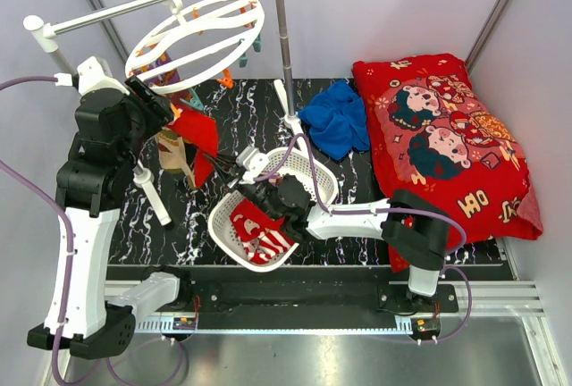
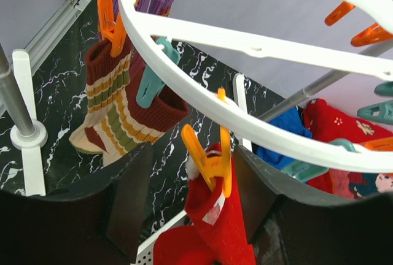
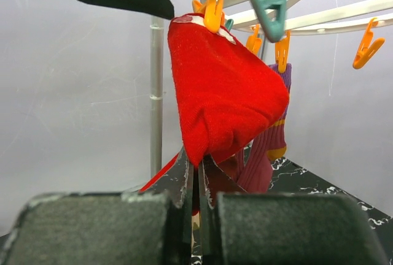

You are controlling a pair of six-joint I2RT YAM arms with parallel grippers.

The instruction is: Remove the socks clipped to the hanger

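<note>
Presently on the black marbled table [image 1: 179, 230]:

- Hanger [image 2: 258, 47] – white ring, hung by its hook from the rail, tilted.
- Red sock [image 3: 221, 99] – pinned at its cuff by an orange clip [image 2: 209, 157] on the ring's rim, hanging below it.
- Left gripper [image 2: 193, 179] – raised under the rim, jaws apart, one finger on each side of that orange clip, touching neither it nor the sock.
- Right gripper [image 3: 198, 179] – jaws together, pinching the red sock's lower end.
- Striped sock [image 2: 113, 118], tan and brown, on another orange clip; matching sock [image 2: 163, 108] beside it on a teal clip [image 2: 150, 81].
- Purple sock [image 3: 273, 136] – clipped behind the red one.
- White basket [image 1: 317, 167] – holds a red-and-white sock [image 1: 259, 234].
</note>
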